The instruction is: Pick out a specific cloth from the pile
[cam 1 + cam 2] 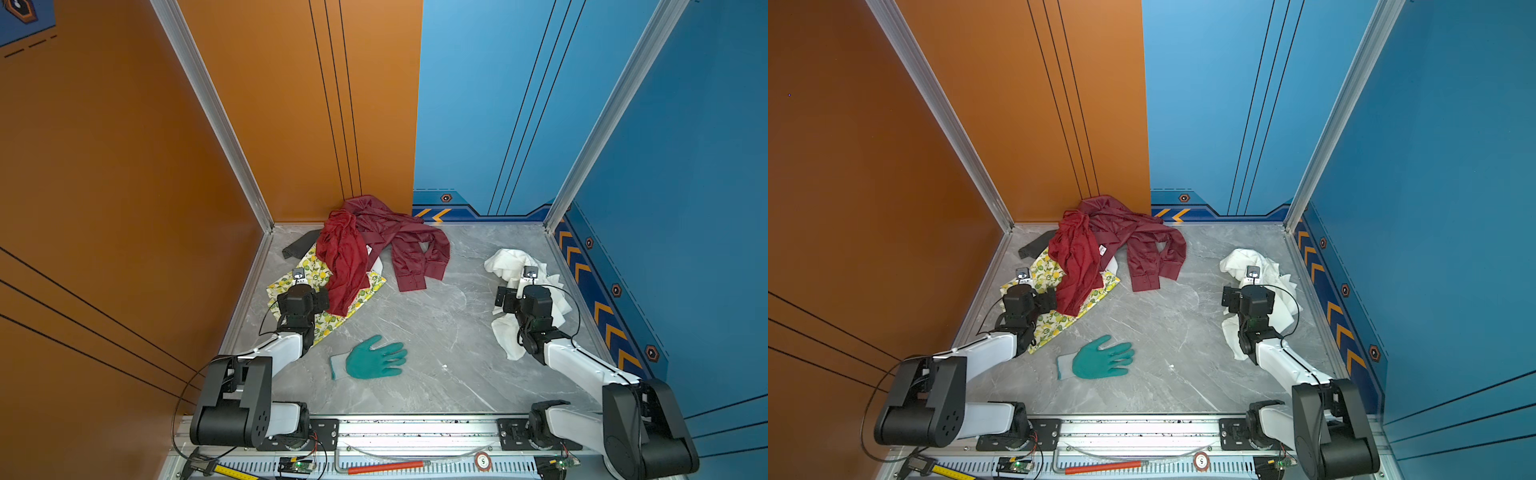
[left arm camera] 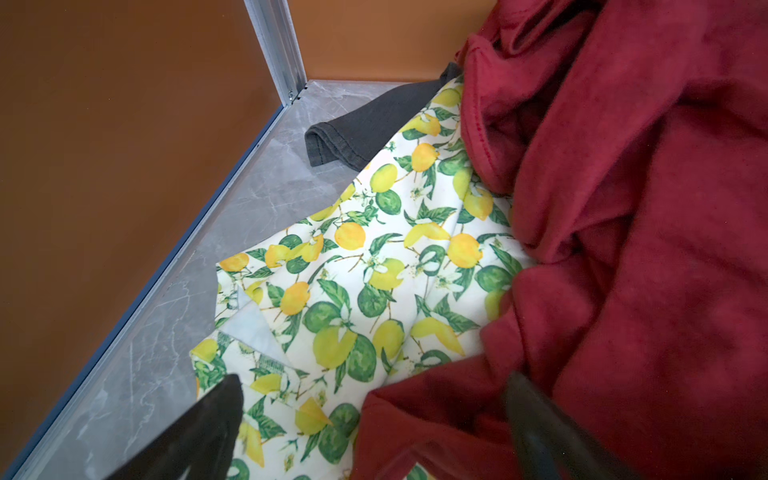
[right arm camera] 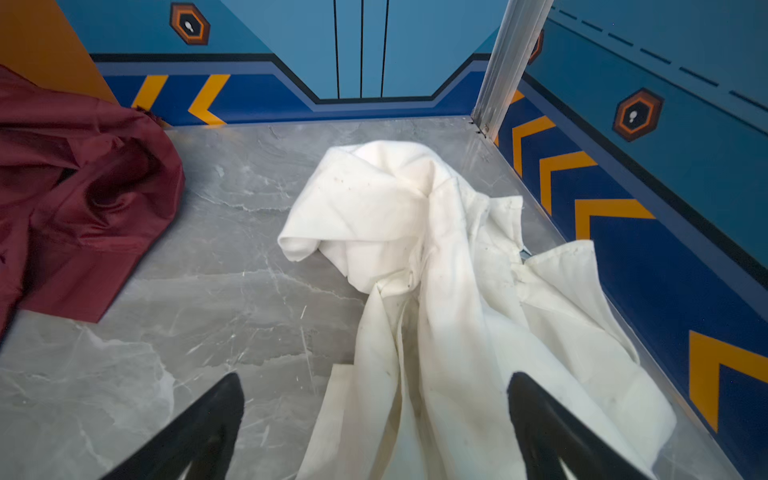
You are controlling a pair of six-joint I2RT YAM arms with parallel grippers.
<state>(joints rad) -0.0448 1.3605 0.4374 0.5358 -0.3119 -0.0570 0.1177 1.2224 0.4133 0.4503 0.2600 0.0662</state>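
The plain white cloth [image 3: 415, 232] lies crumpled by itself near the right wall, seen in both top views [image 1: 509, 262] [image 1: 1241, 259]. My right gripper [image 3: 374, 399] hangs open just over its near part. One finger [image 3: 536, 419] is above the fabric and the other is above bare table. The pile [image 1: 353, 253] sits at the back left: a maroon satin shirt [image 1: 407, 241], a red cloth [image 2: 623, 249], a lemon-print cloth [image 2: 374, 270] and a dark grey piece [image 2: 365, 120]. My left gripper [image 2: 374, 399] is open above the lemon print and the red cloth's edge, holding nothing.
A teal glove [image 1: 374, 357] with a white cuff lies palm-up near the front middle of the grey marble table [image 1: 436, 316]. Orange and blue walls with aluminium posts [image 1: 557, 216] box in the table. A red-handled tool [image 1: 386, 466] lies on the front rail.
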